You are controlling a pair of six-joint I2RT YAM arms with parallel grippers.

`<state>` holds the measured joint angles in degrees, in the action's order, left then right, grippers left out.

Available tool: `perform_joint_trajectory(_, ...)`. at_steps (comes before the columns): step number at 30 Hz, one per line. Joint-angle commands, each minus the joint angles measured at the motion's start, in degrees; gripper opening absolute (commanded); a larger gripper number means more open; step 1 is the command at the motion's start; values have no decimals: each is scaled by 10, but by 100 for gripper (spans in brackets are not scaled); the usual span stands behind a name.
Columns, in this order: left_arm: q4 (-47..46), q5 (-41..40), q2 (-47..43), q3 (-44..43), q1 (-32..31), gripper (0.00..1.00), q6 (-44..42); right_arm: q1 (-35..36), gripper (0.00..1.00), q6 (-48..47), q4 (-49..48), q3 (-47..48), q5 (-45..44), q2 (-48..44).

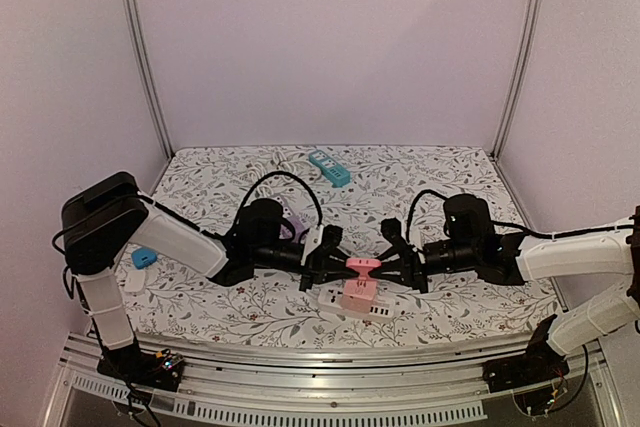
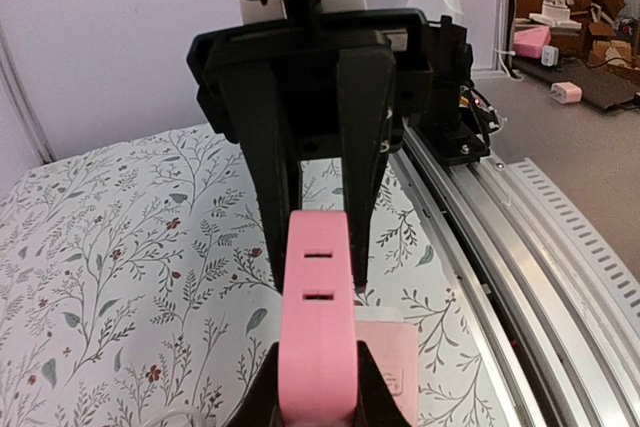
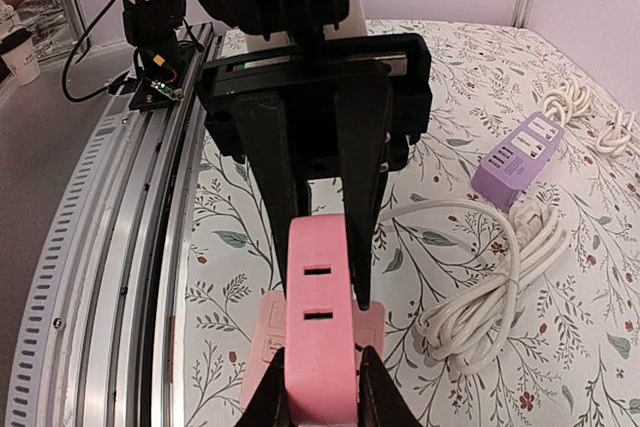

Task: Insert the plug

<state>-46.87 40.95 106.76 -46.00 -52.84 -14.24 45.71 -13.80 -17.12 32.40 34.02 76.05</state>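
While the floral table (image 1: pixel 450 177) carries a teal power strip (image 1: pixel 329 168) at the back and a purple strip (image 3: pixel 520 152) beside coiled white cable (image 3: pixel 480 297), the left gripper (image 1: pixel 338 265) and right gripper (image 1: pixel 392 265) each clamp opposite ends of the pink plug (image 1: pixel 362 266), held over the pink socket block (image 1: pixel 360 292).
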Motion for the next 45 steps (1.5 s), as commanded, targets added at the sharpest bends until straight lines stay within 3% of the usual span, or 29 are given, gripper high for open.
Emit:
perform_joint_trajectory(1, -29, -6, 19, -14, -9, 0, -74, -1, 7, 40, -5, 11, -5, 0)
perform_joint_trajectory(32, -31, -3, 27, -25, 1, 0, -108, -2, 7, 24, -4, 24, -24, 20)
perform_joint_trajectory(35, -53, -6, 26, -26, 1, 0, -84, -2, 19, 44, -5, 22, -25, 25)
perform_joint_trajectory(37, -73, -6, 21, -25, 1, 0, -55, -2, 32, 65, -14, 12, -27, 25)
perform_joint_trajectory(40, -90, -2, 12, -19, 0, 0, -4, -2, 48, 114, -80, -22, -41, 23)
perform_joint_trajectory(45, -105, 0, 8, -7, -5, 0, 37, -2, 51, 193, -189, -55, -41, 45)
